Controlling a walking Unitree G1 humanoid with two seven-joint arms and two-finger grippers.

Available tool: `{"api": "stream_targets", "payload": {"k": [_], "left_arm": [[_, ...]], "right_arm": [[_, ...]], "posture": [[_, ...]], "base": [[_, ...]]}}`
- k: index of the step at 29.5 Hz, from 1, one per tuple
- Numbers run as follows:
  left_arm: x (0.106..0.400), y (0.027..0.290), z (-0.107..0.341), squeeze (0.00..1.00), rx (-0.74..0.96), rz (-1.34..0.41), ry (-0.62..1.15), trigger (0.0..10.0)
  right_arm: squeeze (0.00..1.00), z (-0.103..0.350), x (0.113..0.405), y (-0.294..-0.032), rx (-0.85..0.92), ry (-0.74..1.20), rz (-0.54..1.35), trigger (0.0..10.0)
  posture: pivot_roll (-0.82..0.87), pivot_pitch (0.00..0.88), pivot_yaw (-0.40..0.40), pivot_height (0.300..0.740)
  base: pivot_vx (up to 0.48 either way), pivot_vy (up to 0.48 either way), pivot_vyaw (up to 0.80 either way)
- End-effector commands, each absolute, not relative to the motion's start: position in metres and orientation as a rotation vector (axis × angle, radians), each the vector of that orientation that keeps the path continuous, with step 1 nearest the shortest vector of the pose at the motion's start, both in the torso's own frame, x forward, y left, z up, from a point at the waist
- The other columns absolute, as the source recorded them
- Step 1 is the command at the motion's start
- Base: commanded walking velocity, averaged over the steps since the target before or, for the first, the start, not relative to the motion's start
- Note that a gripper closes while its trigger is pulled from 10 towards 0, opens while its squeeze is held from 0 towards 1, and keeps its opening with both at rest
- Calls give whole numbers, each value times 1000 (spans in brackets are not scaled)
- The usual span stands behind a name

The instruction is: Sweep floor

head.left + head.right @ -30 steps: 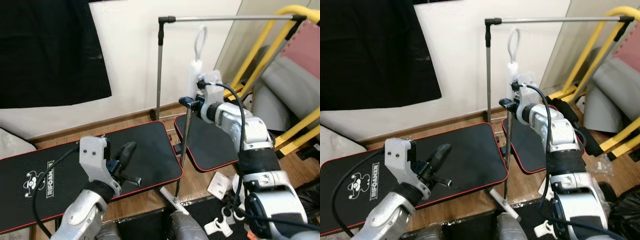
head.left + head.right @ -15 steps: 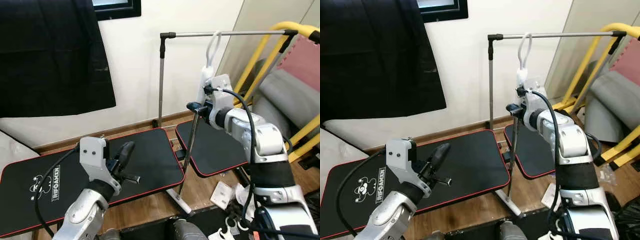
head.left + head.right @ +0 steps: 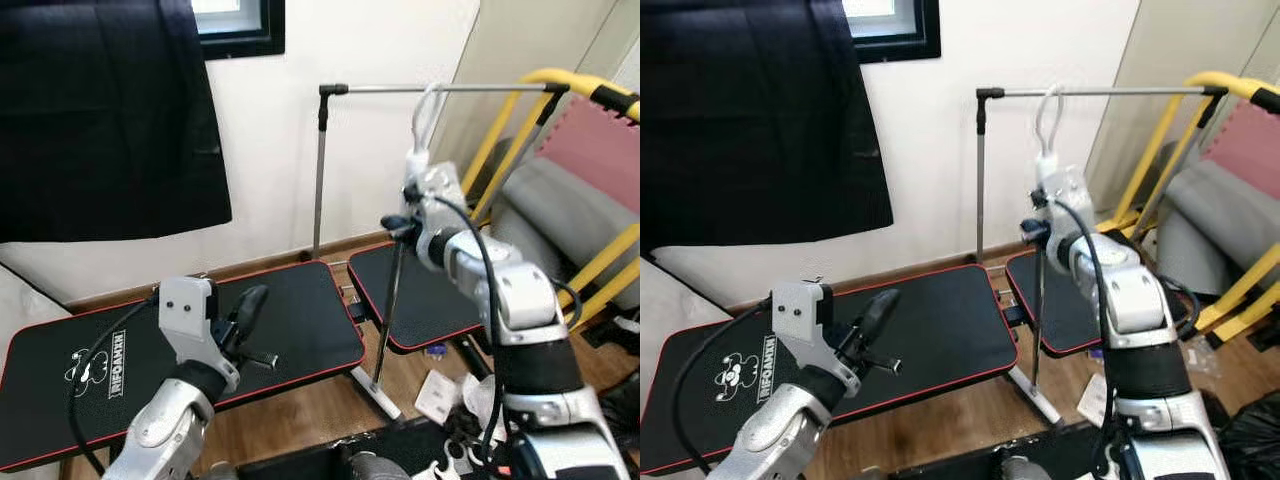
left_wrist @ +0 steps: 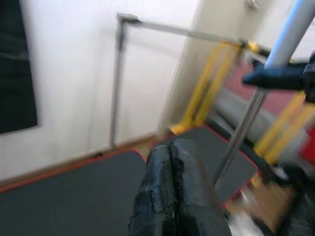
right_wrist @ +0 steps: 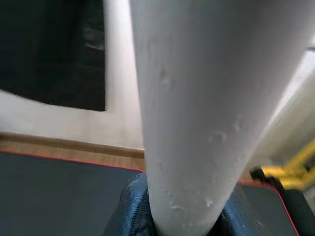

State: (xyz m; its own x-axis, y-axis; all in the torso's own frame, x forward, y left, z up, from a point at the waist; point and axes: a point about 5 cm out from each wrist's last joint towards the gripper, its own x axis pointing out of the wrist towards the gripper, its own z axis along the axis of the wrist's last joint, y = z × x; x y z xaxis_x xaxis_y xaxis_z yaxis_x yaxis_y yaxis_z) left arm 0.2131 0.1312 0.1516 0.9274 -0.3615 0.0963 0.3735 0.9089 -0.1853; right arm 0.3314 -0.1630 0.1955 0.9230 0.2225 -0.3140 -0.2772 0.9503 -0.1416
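Right wrist view puts the white broom handle [image 5: 182, 113] dead centre, with my right gripper [image 3: 398, 222] clamped around it; the dark fingers [image 5: 133, 209] wrap it from both sides. From the head cameras that gripper sits at about one o'clock from picture centre, raised to chest height, holding the broom upright: the white grip with its hanging loop [image 3: 426, 105] rises above the fingers, the thin metal shaft [image 3: 388, 310] drops to the wooden floor [image 3: 300, 415] at about five o'clock, between the two black red-edged mats [image 3: 300, 315]. The head of the broom I cannot make out clearly.

My left gripper [image 3: 245, 318] hangs forward at seven o'clock over the larger mat, its fingers [image 4: 172, 191] pressed together and holding nothing.

I judge the broom is in hand and sweeping proper comes next: angle the shaft down and draw it across the bare wood, keeping clear of the garment rack [image 3: 325, 150] at twelve o'clock.
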Motion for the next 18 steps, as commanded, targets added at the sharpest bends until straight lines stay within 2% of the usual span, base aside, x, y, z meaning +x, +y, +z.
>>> {"api": "stream_targets", "payload": {"k": [1, 7, 14, 18], "left_arm": [[209, 127, 145, 0, -217, -457, -33, 10000], [216, 141, 147, 0, -324, -340, -33, 10000], [217, 145, 146, 0, -346, -291, -29, 10000], [217, 150, 145, 0, -351, -256, -17, 10000]], "right_arm": [[0, 204, 331, -155, -179, 268, 296, 10000], [0, 203, 329, -155, -174, 278, 311, 10000], [0, 199, 323, -151, -165, 289, 308, 10000], [0, 194, 319, -146, -126, 286, 310, 10000]], "posture": [[-64, 75, -77, 740], [-69, 72, -78, 740], [-71, 69, -83, 740], [-70, 64, -81, 740]], "base": [[0, 0, 0], [0, 0, 0], [0, 0, 0], [0, 0, -742]]}}
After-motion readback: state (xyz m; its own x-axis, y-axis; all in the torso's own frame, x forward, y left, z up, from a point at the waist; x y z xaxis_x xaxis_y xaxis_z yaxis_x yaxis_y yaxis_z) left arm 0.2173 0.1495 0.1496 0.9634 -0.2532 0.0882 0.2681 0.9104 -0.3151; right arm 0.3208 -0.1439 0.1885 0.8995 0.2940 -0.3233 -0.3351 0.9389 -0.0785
